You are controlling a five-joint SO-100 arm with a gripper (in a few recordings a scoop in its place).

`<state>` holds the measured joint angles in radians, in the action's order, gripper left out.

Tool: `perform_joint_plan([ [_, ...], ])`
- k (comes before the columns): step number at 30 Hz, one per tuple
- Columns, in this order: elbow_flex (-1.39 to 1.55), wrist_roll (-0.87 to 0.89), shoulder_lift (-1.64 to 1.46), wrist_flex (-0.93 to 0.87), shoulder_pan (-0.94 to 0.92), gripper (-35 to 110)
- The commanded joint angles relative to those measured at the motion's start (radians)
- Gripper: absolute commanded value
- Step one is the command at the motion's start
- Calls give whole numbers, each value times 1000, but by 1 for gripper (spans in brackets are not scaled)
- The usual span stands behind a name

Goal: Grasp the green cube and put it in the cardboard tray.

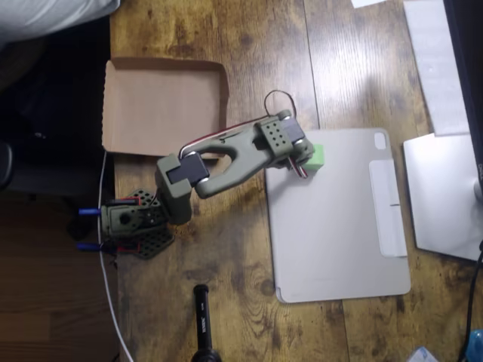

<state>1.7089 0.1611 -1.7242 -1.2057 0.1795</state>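
where the wooden bench is seen from overhead, a grey tablet cover is laid right of the cardboard tray. the green cube is sat on the cover's top-left corner, the end effector against it; its opening cannot be told.

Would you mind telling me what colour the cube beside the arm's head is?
Light green; the green cube shows best in the overhead view, resting on the grey tablet cover.
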Motion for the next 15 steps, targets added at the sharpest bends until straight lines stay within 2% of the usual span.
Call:
perform_joint_plan([
  [1,21,8,-15,48,31,34],
  [15,-156,-97,11,115,-26,35],
])
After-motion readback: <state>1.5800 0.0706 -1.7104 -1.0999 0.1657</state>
